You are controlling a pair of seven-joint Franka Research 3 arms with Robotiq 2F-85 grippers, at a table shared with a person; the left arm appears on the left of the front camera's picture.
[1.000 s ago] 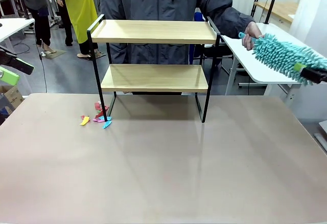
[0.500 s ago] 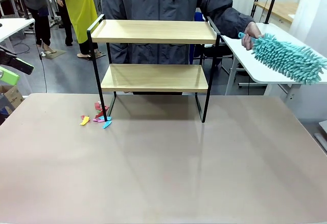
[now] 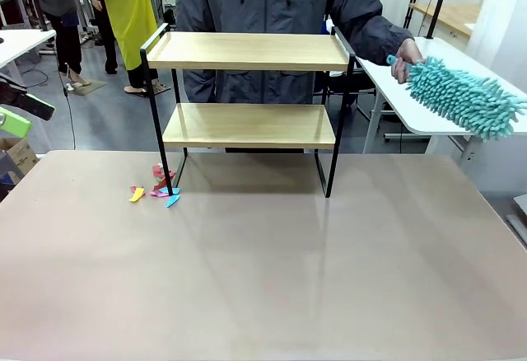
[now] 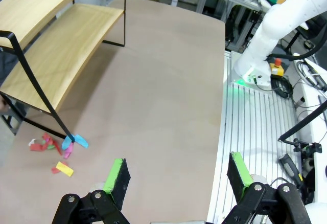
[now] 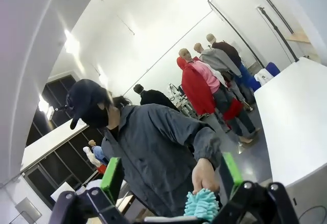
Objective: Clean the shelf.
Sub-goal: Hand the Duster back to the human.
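Note:
The shelf [image 3: 247, 89] stands at the far middle of the table, both light wooden boards bare. Its lower board [image 4: 61, 50] also runs along the left of the left wrist view. Behind it, a person's hand [image 3: 403, 54] holds a fluffy teal duster [image 3: 463, 97] out to the right, above a white side table. My left gripper [image 4: 178, 173] is open with nothing in it, high over the table's left side, and its green pad [image 3: 12, 120] shows at the front view's left edge. My right gripper [image 5: 171, 172] is open and empty, pointing at the person's hand [image 5: 204, 175] on the duster [image 5: 202, 205].
Several coloured paper scraps [image 3: 156, 188] lie on the table by the shelf's left front leg, and appear again as scraps [image 4: 56, 147]. A white side table [image 3: 428, 105] stands at the right. The right arm's base [image 4: 276, 35] is beyond the table edge.
My right gripper, which was at the duster's far end a second ago, has left it and drawn out of the front view to the right. The person keeps hold of the duster.

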